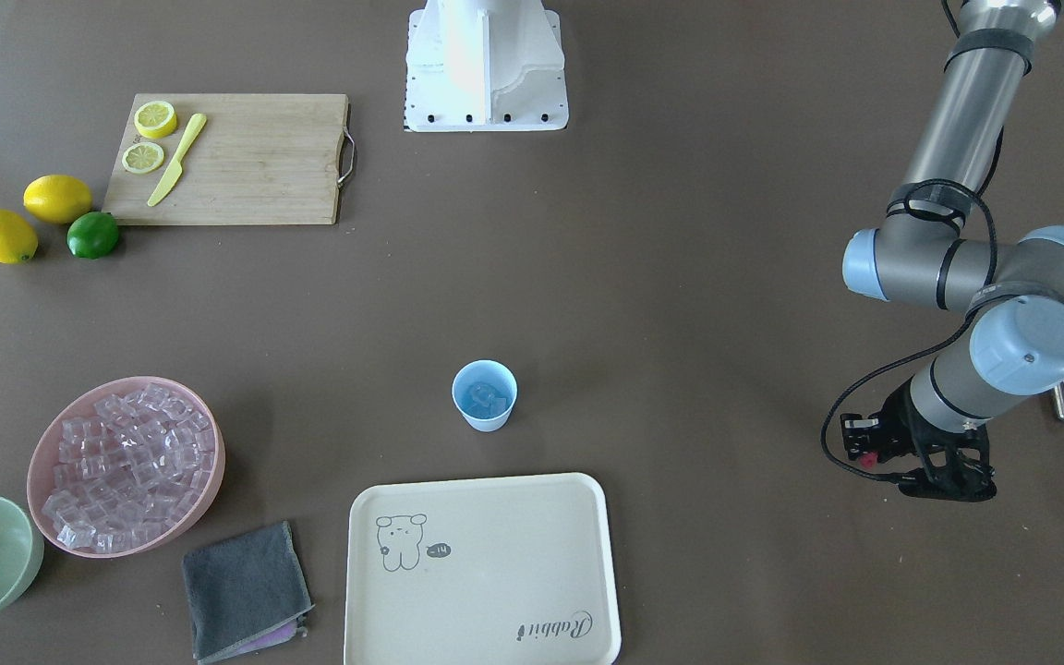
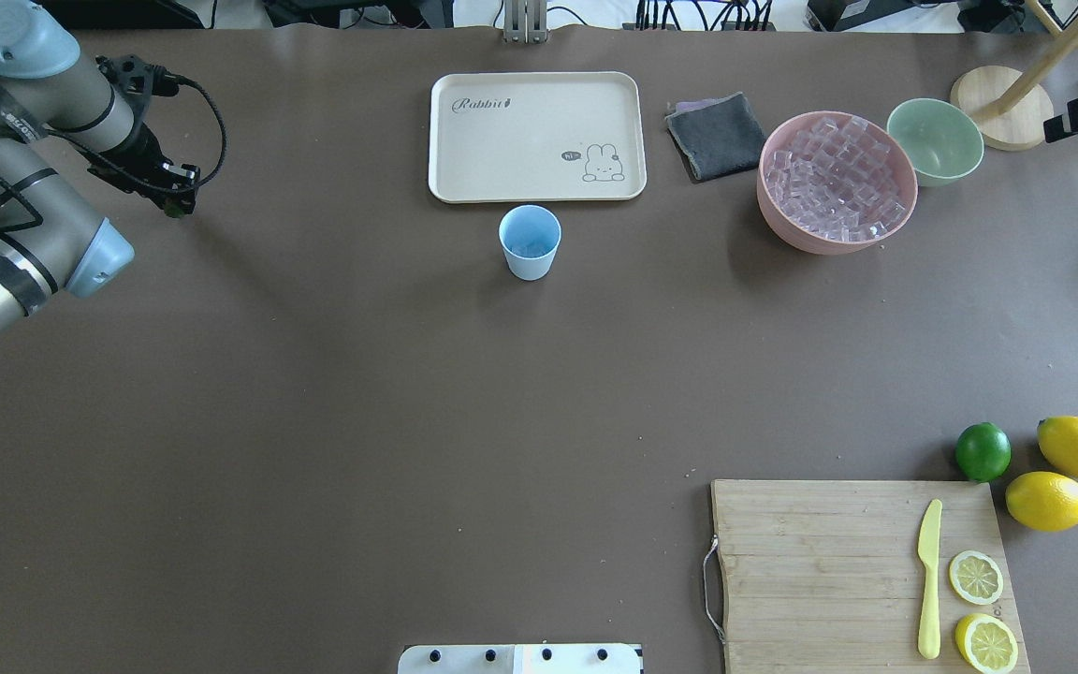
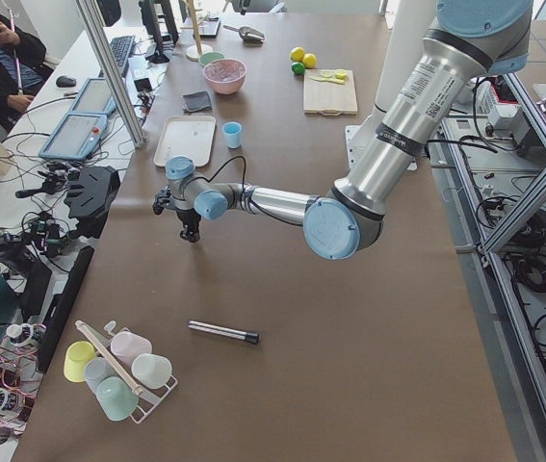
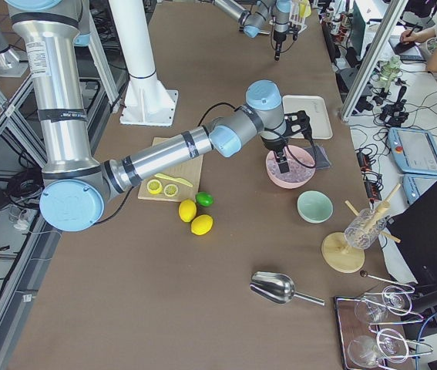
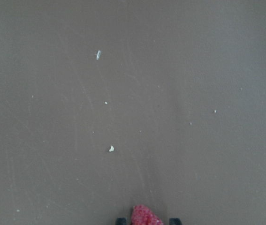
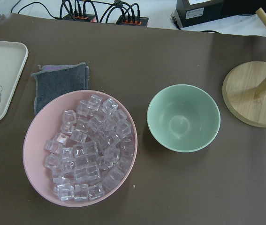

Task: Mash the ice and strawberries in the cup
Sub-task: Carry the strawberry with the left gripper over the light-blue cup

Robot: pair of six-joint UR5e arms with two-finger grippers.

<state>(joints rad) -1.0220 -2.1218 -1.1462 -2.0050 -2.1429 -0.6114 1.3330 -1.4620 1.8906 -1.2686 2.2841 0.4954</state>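
The light-blue cup (image 2: 530, 241) stands upright mid-table just before the cream tray, and clear ice (image 1: 484, 399) lies in its bottom. More ice (image 6: 90, 150) fills the pink bowl (image 2: 904, 201). My left gripper (image 5: 147, 221) hangs low over bare table far to the cup's left, shut on a red strawberry (image 5: 144, 216) that shows between its fingertips (image 5: 174, 220). That gripper (image 2: 179, 201) also shows overhead. My right gripper (image 4: 280, 163) hovers above the pink bowl; whether it is open or shut, I cannot tell.
A cream tray (image 2: 464, 178), grey cloth (image 2: 715, 136) and mint-green bowl (image 2: 965, 154) sit along the far side. A cutting board (image 2: 820, 562) carries a yellow knife and lemon slices, with lemons and a lime beside it. A metal rod (image 3: 224, 333) lies near a cup rack.
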